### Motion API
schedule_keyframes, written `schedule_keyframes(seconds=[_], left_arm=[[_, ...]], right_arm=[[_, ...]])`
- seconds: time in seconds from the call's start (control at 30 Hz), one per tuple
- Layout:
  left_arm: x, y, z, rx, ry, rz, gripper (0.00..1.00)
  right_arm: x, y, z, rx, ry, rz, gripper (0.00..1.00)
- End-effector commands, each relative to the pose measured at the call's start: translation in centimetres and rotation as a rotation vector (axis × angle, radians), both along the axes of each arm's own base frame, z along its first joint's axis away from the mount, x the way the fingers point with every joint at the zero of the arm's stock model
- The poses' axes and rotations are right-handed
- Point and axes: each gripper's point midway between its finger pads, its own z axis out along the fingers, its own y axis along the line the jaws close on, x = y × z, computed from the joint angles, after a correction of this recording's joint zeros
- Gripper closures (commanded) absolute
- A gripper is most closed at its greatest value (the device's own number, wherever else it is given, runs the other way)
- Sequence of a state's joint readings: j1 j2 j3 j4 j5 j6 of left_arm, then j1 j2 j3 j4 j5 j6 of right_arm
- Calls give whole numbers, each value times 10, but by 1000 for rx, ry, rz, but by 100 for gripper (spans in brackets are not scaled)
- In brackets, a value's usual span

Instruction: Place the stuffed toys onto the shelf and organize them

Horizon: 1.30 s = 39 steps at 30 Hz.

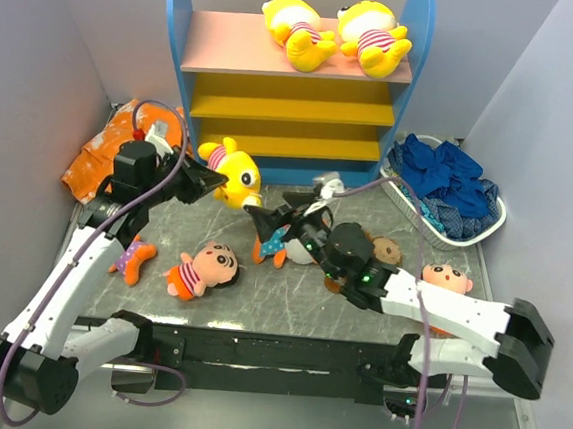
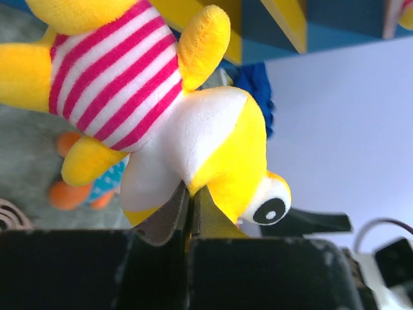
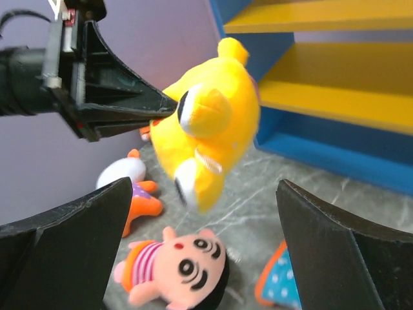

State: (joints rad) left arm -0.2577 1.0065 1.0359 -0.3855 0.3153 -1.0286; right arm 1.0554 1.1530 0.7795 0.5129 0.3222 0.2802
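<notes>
The shelf [image 1: 294,75] stands at the back with two yellow striped toys [image 1: 298,30] [image 1: 374,37] lying on its pink top board. My left gripper [image 1: 214,180] is shut on a third yellow striped toy [image 1: 232,173] and holds it above the table in front of the shelf's left side. The left wrist view shows the jaws pinching its head [image 2: 213,148]. My right gripper [image 1: 271,218] is open and empty, over a blue-dotted toy [image 1: 282,242]. In the right wrist view the held toy [image 3: 206,129] hangs ahead of it and a striped-shirt doll [image 3: 181,268] lies below.
An orange-limbed toy [image 1: 132,259] lies at the left and the striped-shirt doll [image 1: 201,270] beside it. A brown monkey [image 1: 384,250] and another doll [image 1: 447,279] lie by my right arm. A white basket of blue cloths [image 1: 447,188] is at right, an orange-and-white cloth [image 1: 106,154] at left.
</notes>
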Motion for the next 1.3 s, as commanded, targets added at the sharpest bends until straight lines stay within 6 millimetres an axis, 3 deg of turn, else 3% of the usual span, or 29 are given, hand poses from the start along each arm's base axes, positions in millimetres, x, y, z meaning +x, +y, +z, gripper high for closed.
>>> schedule_keyframes(seconds=[0.0, 0.1, 0.33, 0.4, 0.47, 0.53, 0.57, 0.6, 0.67, 0.7, 0.77, 0.8, 0.87, 0.9, 0.97, 1.1, 1.17, 1.23, 1.27], left_arm=[[-24, -20, 39, -195, -33, -103, 99], [-27, -18, 39, -196, -23, -95, 99], [-33, -24, 44, -224, -50, -144, 99], [-35, -27, 44, -234, -46, -172, 99], [-38, -32, 47, -242, -78, -219, 99], [-40, -35, 55, -220, -159, -262, 88], [-46, -38, 61, -212, -202, -314, 79], [-48, -40, 65, -194, -247, -341, 50], [-47, -38, 69, -107, -353, -372, 25], [-44, -35, 79, -69, -395, -354, 18], [-31, -25, 70, 75, -422, -311, 19], [-20, -14, 77, 138, -449, -233, 21], [-16, -8, 83, 272, -580, -249, 25], [-23, -12, 85, 310, -658, -313, 31], [-34, -11, 90, 469, -871, -389, 33], [-53, -5, 80, 843, -1249, -536, 38], [-78, -6, 87, 918, -1425, -559, 34], [-95, -9, 84, 1007, -1597, -588, 32], [-98, -9, 81, 1028, -1623, -607, 34]], right_arm=[[-3, 17, 32, 25, -232, 44, 0], [1, 24, 33, 9, -278, 29, 0], [32, 29, 29, -41, -235, -110, 2], [32, 29, 31, -34, -240, -113, 12], [31, 28, 36, -21, -249, -108, 51], [26, 23, 45, 2, -269, -89, 78], [28, 20, 48, 6, -266, -82, 83], [24, 24, 43, -3, -239, -23, 88], [25, 16, 53, 12, -219, 20, 97], [18, 19, 43, -11, -170, 91, 100], [20, 2, 51, -1, -136, 106, 100], [18, -1, 35, -43, -68, 132, 100], [7, -8, 39, -63, -37, 201, 100], [6, -19, 34, -97, 7, 202, 100], [-9, -25, 31, -119, 51, 277, 100], [-28, -54, 32, -140, 184, 387, 100], [-48, -54, 36, -139, 245, 521, 100], [-53, -58, 40, -130, 312, 589, 100], [-68, -56, 43, -117, 346, 685, 100]])
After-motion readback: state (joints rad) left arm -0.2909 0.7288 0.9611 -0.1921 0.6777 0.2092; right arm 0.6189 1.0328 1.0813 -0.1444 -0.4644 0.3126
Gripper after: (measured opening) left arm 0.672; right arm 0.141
